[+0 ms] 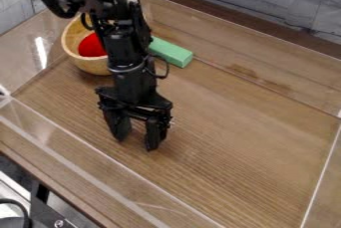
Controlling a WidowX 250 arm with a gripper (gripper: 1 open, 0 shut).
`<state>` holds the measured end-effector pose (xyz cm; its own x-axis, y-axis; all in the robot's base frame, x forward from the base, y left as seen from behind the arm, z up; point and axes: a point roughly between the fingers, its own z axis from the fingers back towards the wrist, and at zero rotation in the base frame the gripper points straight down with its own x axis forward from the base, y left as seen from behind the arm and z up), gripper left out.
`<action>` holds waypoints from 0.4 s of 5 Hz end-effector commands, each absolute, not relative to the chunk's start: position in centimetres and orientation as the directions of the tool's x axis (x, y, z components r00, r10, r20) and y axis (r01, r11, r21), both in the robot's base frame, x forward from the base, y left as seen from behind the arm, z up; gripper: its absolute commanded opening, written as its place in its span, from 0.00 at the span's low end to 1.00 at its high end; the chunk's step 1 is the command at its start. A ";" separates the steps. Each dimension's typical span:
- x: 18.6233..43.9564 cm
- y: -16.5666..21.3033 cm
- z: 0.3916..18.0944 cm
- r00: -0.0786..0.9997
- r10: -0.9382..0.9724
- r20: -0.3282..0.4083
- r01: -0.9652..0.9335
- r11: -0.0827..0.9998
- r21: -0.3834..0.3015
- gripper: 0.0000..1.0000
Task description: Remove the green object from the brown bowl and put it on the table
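Observation:
The green object [172, 54], a flat light-green block, lies on the table [246, 113] just right of the brown bowl [83, 61], partly behind the arm. A red round thing [91, 45] sits inside the bowl. My gripper [138, 136] points straight down near the table's front, well clear of the green object and the bowl. Its two dark fingers [155, 132] stand spread apart with nothing between them, tips close to the wood.
Low clear plastic walls [80, 172] run along the table's front and left edges. A grey tiled wall stands behind. The arm's black column [118, 33] rises in front of the bowl and hides part of its right rim.

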<state>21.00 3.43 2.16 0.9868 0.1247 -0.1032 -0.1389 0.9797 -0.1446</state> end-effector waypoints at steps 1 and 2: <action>22.2 3.9 3.7 0.980 0.196 -0.029 -0.198 0.970 -0.138 1.00; 22.5 3.6 5.0 0.976 0.215 -0.016 -0.215 0.966 -0.142 1.00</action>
